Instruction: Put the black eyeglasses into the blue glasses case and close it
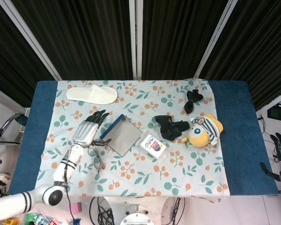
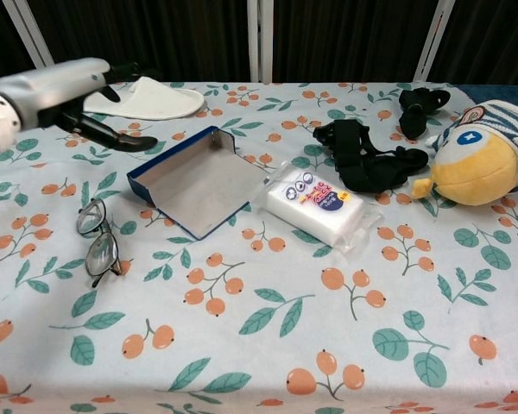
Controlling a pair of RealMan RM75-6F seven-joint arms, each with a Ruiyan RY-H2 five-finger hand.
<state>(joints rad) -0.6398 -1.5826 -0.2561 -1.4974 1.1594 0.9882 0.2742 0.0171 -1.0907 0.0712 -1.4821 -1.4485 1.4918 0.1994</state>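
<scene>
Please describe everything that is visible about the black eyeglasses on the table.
The black eyeglasses have a thin dark frame, looking like metal or plastic, with clear rounded lenses. They lie on the floral tablecloth near the left edge, in front of and left of the open blue glasses case, apart from it. Whether the temples are folded is hard to tell. The left hand hovers above and behind them, not touching.

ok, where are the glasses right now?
In both views the glasses lie on the cloth at left, just left of the open blue case, below the left hand.
</scene>
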